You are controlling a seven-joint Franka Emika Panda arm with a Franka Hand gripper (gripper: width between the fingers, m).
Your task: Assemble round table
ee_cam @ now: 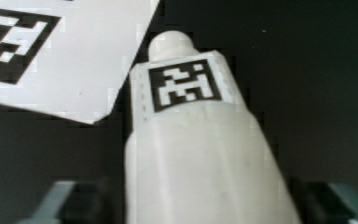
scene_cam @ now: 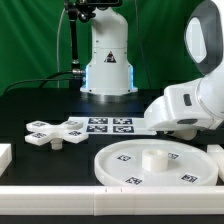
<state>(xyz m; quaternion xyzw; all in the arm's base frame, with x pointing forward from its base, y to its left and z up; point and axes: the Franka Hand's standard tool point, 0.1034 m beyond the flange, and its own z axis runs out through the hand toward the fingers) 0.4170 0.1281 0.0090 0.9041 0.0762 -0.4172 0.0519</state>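
In the wrist view a white cylinder (ee_cam: 197, 130) with a black-and-white tag and a rounded tip lies between my dark fingers (ee_cam: 66, 205). My gripper (ee_cam: 197, 206) is open around it above the black table. In the exterior view the large round rimmed disc (scene_cam: 125, 168) lies at the front, with a short round stub (scene_cam: 155, 157) at its centre. The cross-shaped piece (scene_cam: 58, 132) lies flat on the exterior view's left. My arm's white wrist (scene_cam: 185, 105) hangs above the disc's far right edge and hides the gripper and the cylinder there.
The marker board (scene_cam: 110, 125) lies between the cross-shaped piece and the arm; its corner shows in the wrist view (ee_cam: 51, 55). The robot base (scene_cam: 108, 60) stands at the back. Low white blocks sit at the front (scene_cam: 60, 205), left (scene_cam: 4, 155) and right (scene_cam: 217, 160).
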